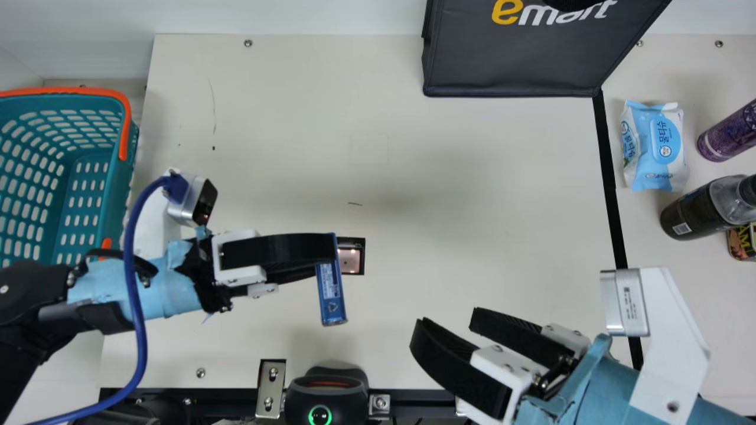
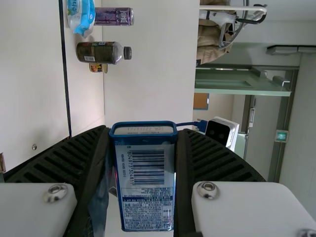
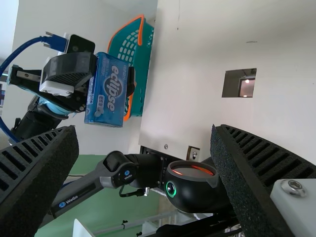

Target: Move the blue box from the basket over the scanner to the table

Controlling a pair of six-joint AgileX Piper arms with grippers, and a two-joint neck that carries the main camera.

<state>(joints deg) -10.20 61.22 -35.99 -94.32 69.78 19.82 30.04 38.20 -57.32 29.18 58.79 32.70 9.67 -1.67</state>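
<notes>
My left gripper (image 1: 322, 254) is shut on the blue box (image 1: 332, 292), beside the square scanner window (image 1: 351, 260) in the main view. In the left wrist view the blue box (image 2: 145, 182) stands between the fingers of my left gripper (image 2: 143, 173), its barcode side facing the camera. The right wrist view has the blue box (image 3: 107, 90) held up at the far side. My right gripper (image 1: 446, 321) stands open at the lower right of the main view, fingers apart; its own wrist view shows the gripper (image 3: 145, 148) with nothing between its pads. The teal basket (image 1: 112, 195) is at the far left.
A black handheld scanner (image 1: 328, 395) sits at the table's front edge. At the back is a dark bag (image 1: 514, 65). Wipes (image 1: 655, 147), a purple can (image 1: 729, 133), a dark bottle (image 1: 703, 206) and a small tin (image 1: 741, 242) lie on the right.
</notes>
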